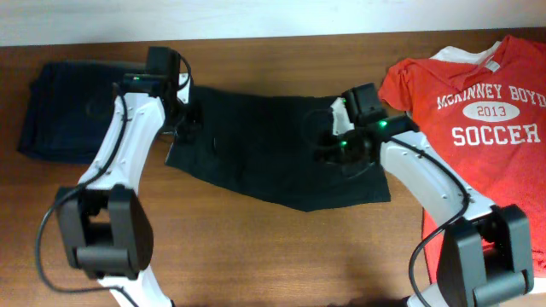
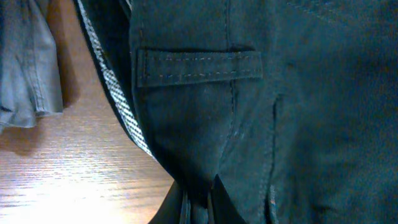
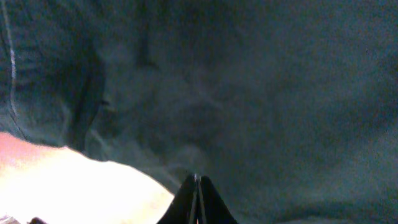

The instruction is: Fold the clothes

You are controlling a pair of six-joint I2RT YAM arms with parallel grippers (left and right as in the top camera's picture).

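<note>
Brown wood-grain table (image 1: 256,247) runs under both arms, with a pale wall strip along its far edge. At the middle of it lies the pair of plain black fabric shorts (image 1: 273,153), spread out flat but skewed, stretched between the two grippers. The left gripper (image 2: 199,186) sits at the garment's left end, its fingers pinched shut on a gather of the black cloth just below a stitched belt loop (image 2: 199,65); the whitish-grey inner waistband strip (image 2: 118,99) shows beside it. The right gripper (image 3: 198,183) is at the right end, fingers pressed together above the cloth, dark fabric filling its view. A navy-blue folded garment (image 1: 60,119) lies at the table's left, just beside the shorts. A red T-shirt with white SOCCER lettering (image 1: 478,128) lies to the right.
</note>
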